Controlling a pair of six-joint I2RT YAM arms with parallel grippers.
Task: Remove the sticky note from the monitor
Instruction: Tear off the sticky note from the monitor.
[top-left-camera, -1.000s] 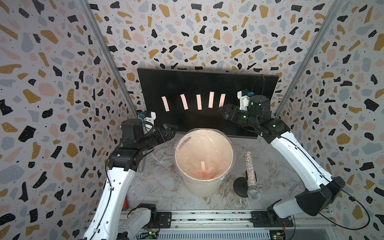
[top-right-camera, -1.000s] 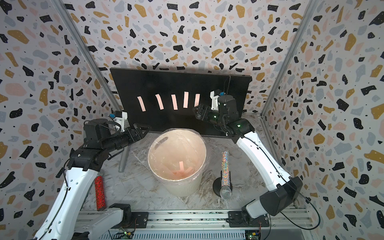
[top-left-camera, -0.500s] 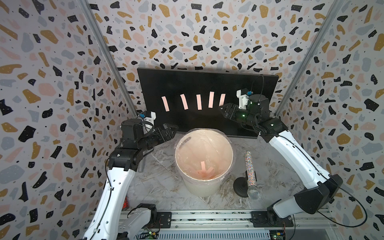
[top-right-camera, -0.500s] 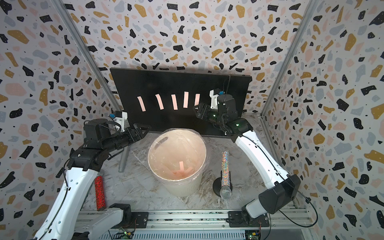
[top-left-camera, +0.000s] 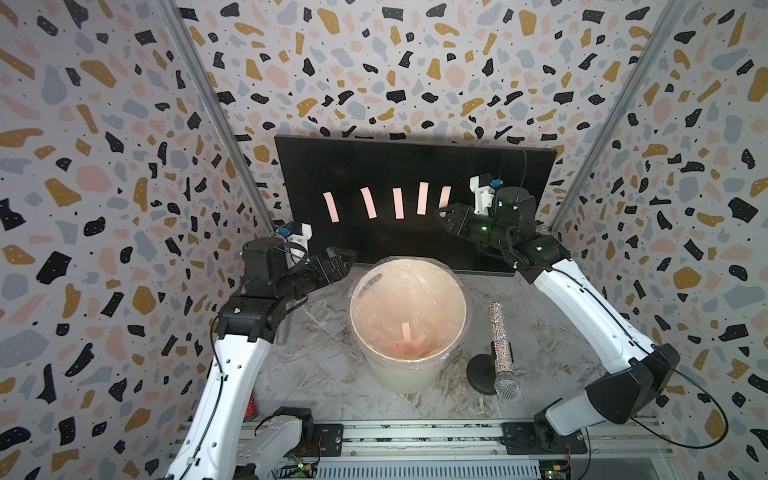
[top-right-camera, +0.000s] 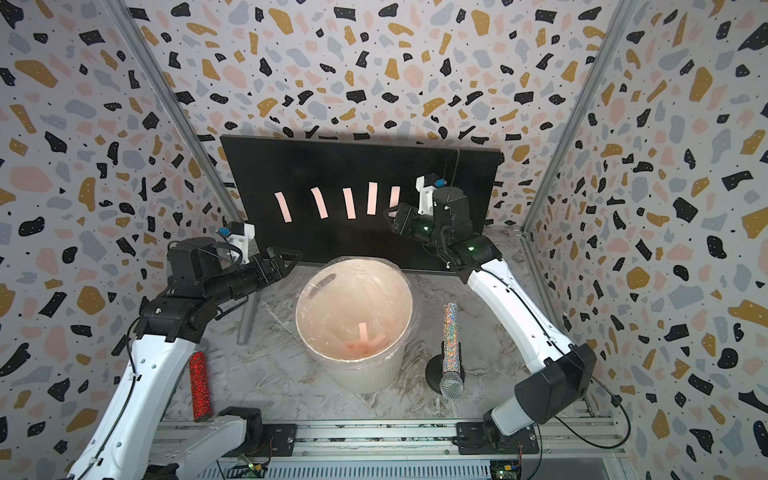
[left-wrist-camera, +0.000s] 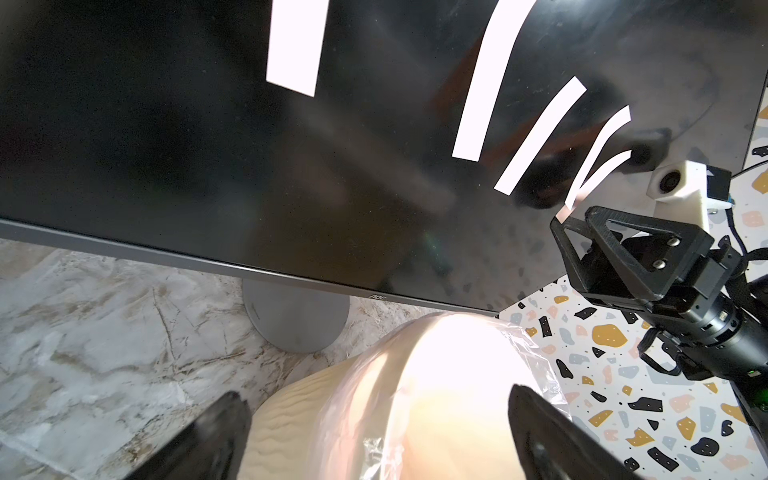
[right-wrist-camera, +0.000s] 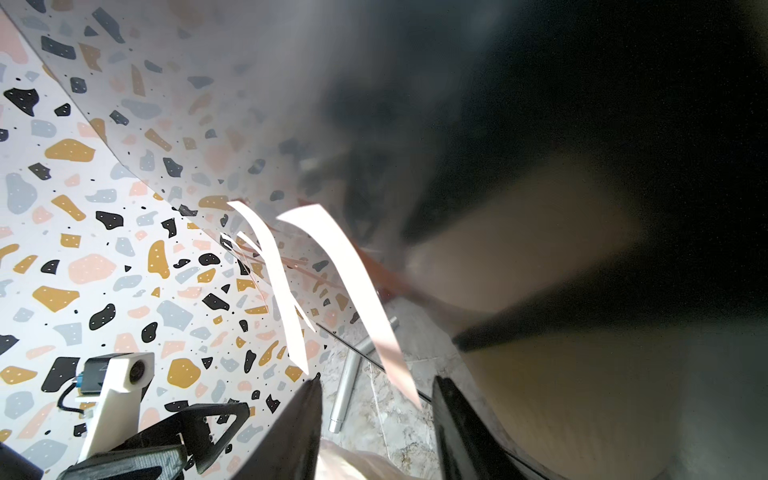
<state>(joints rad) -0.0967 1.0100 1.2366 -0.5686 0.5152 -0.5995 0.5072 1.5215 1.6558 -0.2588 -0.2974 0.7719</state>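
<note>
Monitor: standing at rear of counter, carrying five notes. Right end effector: part-open, straddling lower tip of rightmost note, gripping nothing. Left end effector: gaping wide, empty, hovering by bin.

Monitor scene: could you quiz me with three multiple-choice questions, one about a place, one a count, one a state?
1. Where is the right gripper? A over the bin; B at the rightmost sticky note; C resting on the table.
2. How many pink notes stick on the monitor? A three; B five; C seven.
3. The left gripper is: A open; B shut; C holding a note.
Answers: B, its jaws flank that note's lower end; B, five strips in a row; A, jaws wide apart, empty.
</note>
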